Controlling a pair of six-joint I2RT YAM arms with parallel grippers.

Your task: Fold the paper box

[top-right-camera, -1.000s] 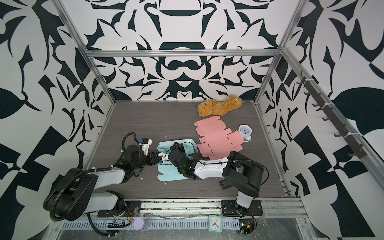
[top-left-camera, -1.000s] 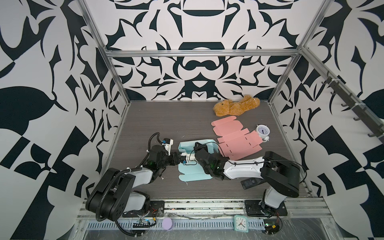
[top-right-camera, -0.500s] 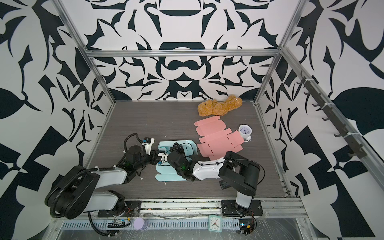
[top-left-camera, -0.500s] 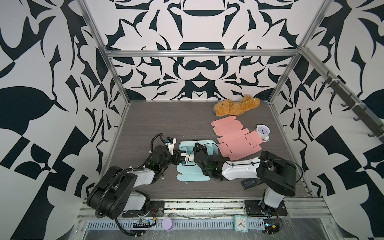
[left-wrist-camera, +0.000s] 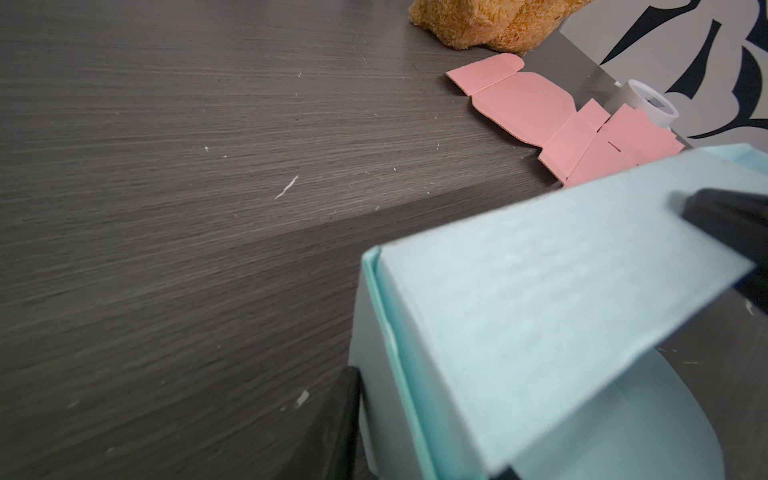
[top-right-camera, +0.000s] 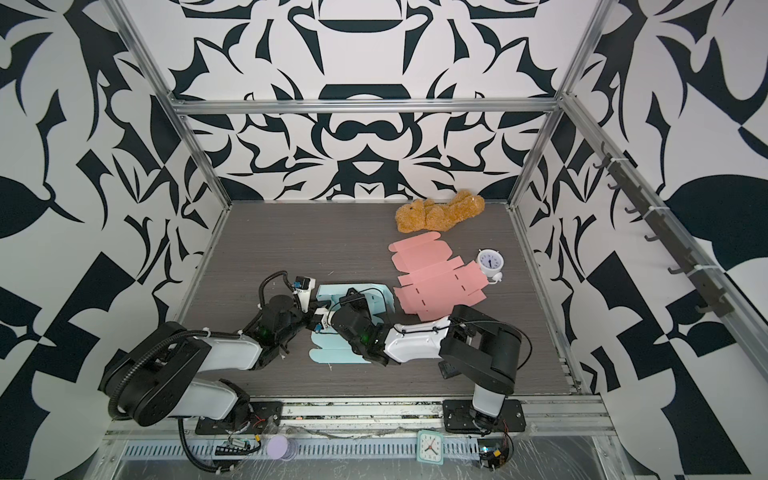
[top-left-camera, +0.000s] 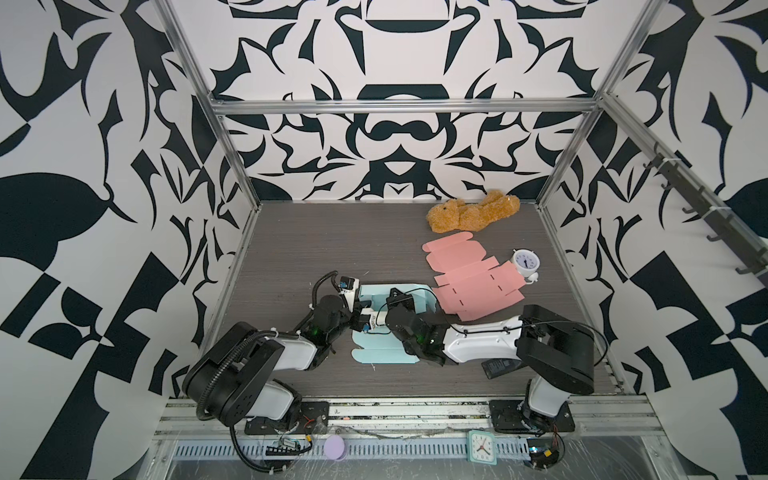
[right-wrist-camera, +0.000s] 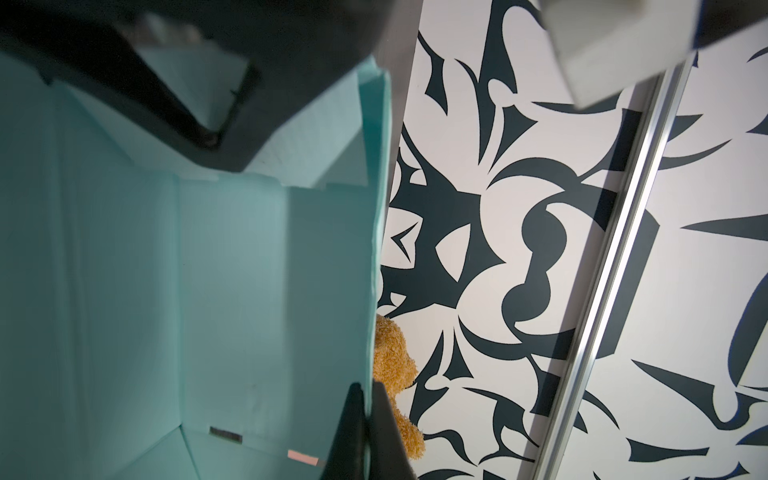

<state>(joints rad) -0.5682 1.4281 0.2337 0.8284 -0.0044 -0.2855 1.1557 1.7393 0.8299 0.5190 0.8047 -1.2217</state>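
A light blue paper box (top-left-camera: 382, 353) (top-right-camera: 336, 353) lies partly folded at the front centre of the table, with some walls raised. My left gripper (top-left-camera: 358, 316) (top-right-camera: 311, 322) reaches in from the left. In the left wrist view its jaws (left-wrist-camera: 419, 453) straddle a raised side wall of the box (left-wrist-camera: 540, 291). One finger (left-wrist-camera: 336, 428) rests on the outer face and the other shows at the right edge of the view, over the light blue wall. My right gripper (top-left-camera: 384, 309) (top-right-camera: 332, 311) is shut, and its tips (right-wrist-camera: 368, 415) pinch the edge of an upright wall (right-wrist-camera: 124, 291).
A flat pink box blank (top-left-camera: 469, 282) lies right of the blue one, with a white alarm clock (top-left-camera: 525, 264) at its far edge. A brown teddy bear (top-left-camera: 473, 216) lies at the back right. A dark flat object (top-left-camera: 498, 368) sits by the right arm's base.
My left gripper has stayed at the blue box, and its jaws have narrowed around the wall. The right gripper keeps its pinch and has hardly moved.
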